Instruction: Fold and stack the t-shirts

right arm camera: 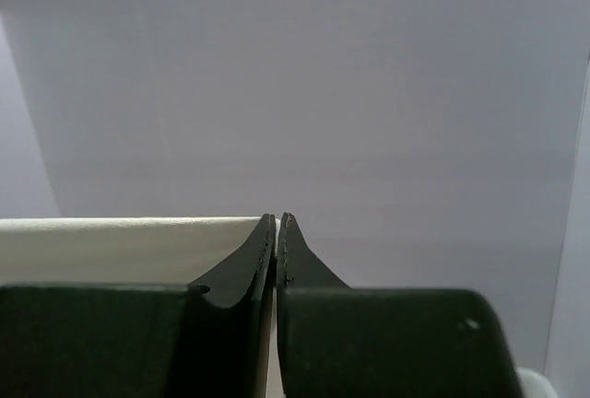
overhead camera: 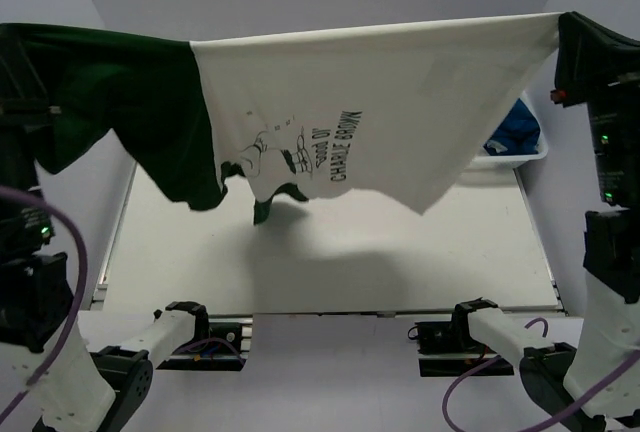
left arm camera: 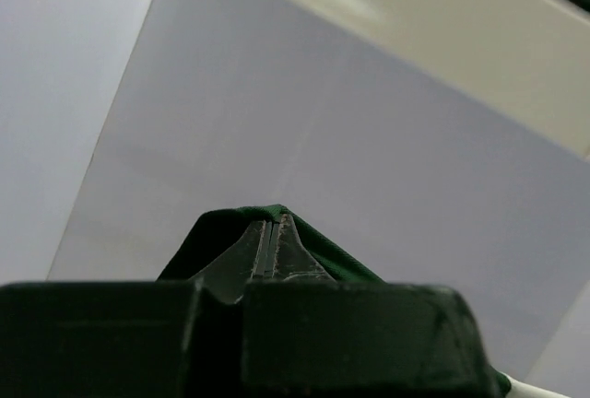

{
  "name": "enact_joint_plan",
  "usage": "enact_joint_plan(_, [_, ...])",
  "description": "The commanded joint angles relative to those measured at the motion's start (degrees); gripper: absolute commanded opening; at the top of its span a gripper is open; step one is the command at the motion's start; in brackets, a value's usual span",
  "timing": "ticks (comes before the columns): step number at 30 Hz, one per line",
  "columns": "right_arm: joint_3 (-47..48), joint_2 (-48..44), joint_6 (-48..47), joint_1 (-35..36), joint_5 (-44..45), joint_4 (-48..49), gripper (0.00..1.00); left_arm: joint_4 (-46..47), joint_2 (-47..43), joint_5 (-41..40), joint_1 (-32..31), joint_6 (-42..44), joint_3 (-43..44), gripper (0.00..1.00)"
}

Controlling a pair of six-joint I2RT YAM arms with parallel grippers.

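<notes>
The white t-shirt with dark green sleeves and dark chest print (overhead camera: 370, 112) hangs stretched in the air between both grippers, high above the table. My left gripper (overhead camera: 18, 47) is shut on its green sleeve (left arm camera: 323, 246) at the far left. My right gripper (overhead camera: 572, 27) is shut on the shirt's white edge (right arm camera: 129, 246) at the far right. The printed side faces the top camera, the text turned sideways. A royal blue t-shirt (overhead camera: 515, 132) lies in the white basket (overhead camera: 528, 155) at the back right.
The pale table top (overhead camera: 330, 262) lies under the hanging shirt, with its shadow in the middle. Both arm bases (overhead camera: 190, 327) (overhead camera: 470, 327) sit at the near edge. Grey walls close the back and sides.
</notes>
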Motion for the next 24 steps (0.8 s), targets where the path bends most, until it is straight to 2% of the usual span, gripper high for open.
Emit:
enact_joint_plan(1, [3.91, -2.37, -2.05, -0.35, 1.47, 3.13, 0.0, 2.57, -0.32, -1.83, 0.34, 4.68, 5.3, 0.0])
enact_joint_plan(9, [5.15, -6.51, -2.58, -0.7, -1.08, 2.35, 0.0, 7.22, -3.13, 5.45, 0.34, 7.94, 7.77, 0.0])
enact_joint_plan(12, [2.35, -6.16, -2.05, -0.53, -0.9, 2.78, 0.0, 8.8, -3.13, 8.62, 0.34, 7.94, 4.97, 0.0])
enact_joint_plan(17, [-6.44, -1.87, -1.18, -0.61, 1.55, 5.31, 0.0, 14.16, 0.29, 11.8, -0.18, 6.7, -8.56, 0.0])
enact_joint_plan(22, [-19.95, 6.3, 0.76, -0.61, 6.37, 6.91, 0.0, 18.02, 8.63, 6.96, 0.43, 5.47, -21.21, 0.0])
enact_joint_plan(24, [-26.01, 11.03, 1.28, -0.53, 7.36, 11.12, 0.0, 20.66, 14.23, 6.26, 0.43, 5.47, -26.12, 0.0])
